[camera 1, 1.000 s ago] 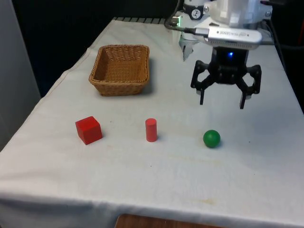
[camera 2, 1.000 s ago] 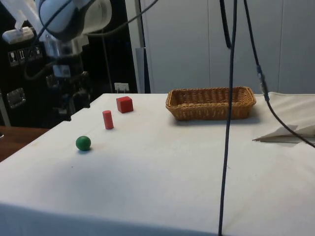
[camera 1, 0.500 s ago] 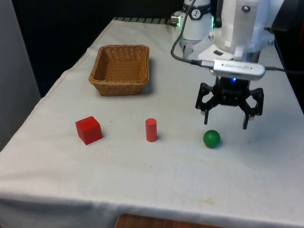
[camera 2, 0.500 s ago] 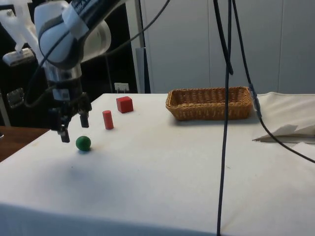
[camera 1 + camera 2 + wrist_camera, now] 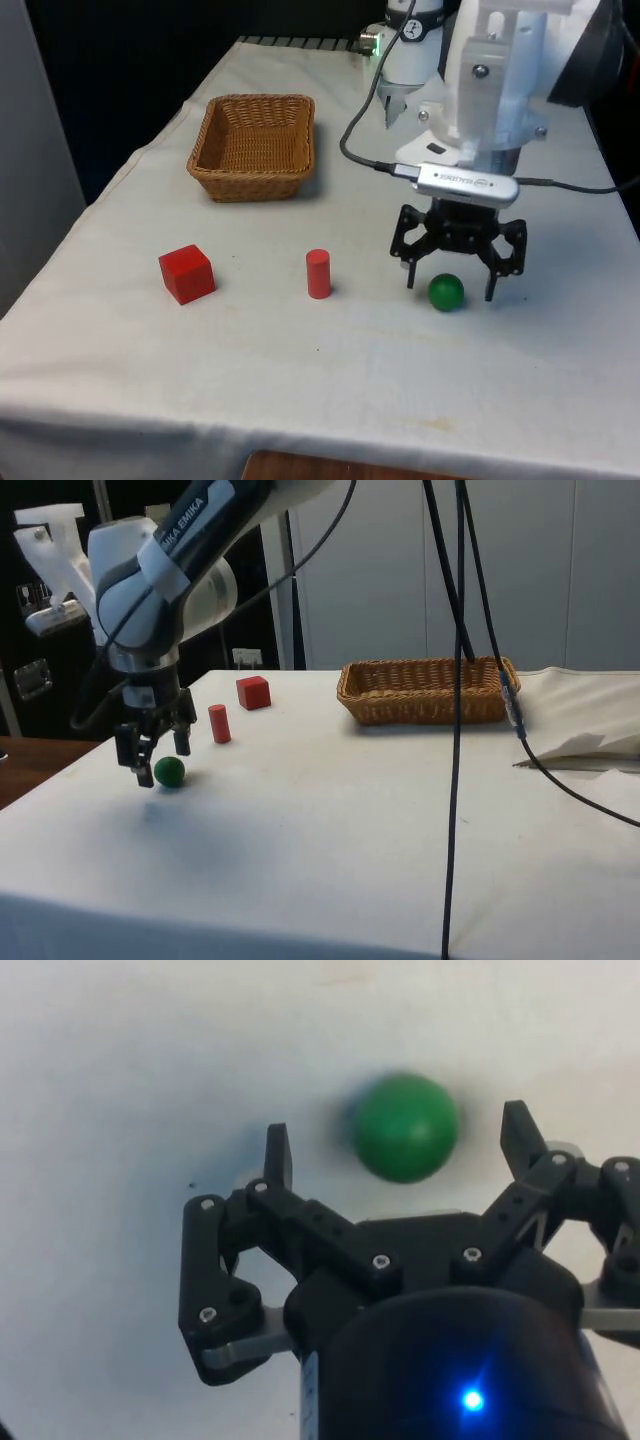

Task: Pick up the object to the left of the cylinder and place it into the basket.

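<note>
The gripper (image 5: 449, 284) is held low over the white-clothed table (image 5: 300, 390) with its fingers spread wide, and nothing is gripped. The green ball (image 5: 446, 292) is seen between the two fingers (image 5: 277, 1156) in the wrist view, untouched by either. The ball lies toward the table's near edge, on the front view's right. The red cylinder (image 5: 318, 273) is stood upright mid-table along the same near row, and the red cube (image 5: 186, 273) is set beyond it toward the front view's left edge. The wicker basket (image 5: 253, 146) is placed near the far left corner.
</note>
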Controlling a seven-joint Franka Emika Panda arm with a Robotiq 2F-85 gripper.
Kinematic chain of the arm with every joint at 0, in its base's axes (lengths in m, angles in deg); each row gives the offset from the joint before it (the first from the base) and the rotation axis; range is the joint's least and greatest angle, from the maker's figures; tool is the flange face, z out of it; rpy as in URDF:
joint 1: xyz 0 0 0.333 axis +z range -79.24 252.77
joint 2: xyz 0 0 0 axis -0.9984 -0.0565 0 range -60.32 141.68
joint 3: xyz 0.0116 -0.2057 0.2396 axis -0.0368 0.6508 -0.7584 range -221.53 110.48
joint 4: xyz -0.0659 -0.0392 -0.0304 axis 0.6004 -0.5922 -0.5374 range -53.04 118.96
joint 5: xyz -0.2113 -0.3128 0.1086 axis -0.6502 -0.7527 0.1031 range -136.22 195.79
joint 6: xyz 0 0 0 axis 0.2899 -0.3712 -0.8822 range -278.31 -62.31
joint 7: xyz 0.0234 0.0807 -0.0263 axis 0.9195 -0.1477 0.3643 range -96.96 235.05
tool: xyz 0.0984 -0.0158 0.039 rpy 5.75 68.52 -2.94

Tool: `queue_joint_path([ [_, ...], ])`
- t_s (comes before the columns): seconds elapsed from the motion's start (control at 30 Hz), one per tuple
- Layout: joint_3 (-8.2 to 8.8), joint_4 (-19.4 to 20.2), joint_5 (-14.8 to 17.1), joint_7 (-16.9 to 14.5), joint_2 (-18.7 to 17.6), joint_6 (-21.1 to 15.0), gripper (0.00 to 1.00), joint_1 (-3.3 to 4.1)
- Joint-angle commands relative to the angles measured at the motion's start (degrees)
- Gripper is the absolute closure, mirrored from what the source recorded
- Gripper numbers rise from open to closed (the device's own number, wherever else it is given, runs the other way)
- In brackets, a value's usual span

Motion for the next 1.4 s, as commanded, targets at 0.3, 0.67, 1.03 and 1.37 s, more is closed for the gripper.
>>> queue_joint_path([
  [0.3,0.34,0.34,-0.11,-0.06,-0.92,-2.75,0.0,0.0],
  [0.67,0.63,0.4,-0.11,0.34,-1.09,-3.27,0.96,0.29],
  [1.03,0.8,0.52,-0.17,0.63,-0.69,-3.04,1.0,0.52],
  [1.37,2.06,3.27,-0.92,1.32,3.27,-2.69,1.0,1.83],
])
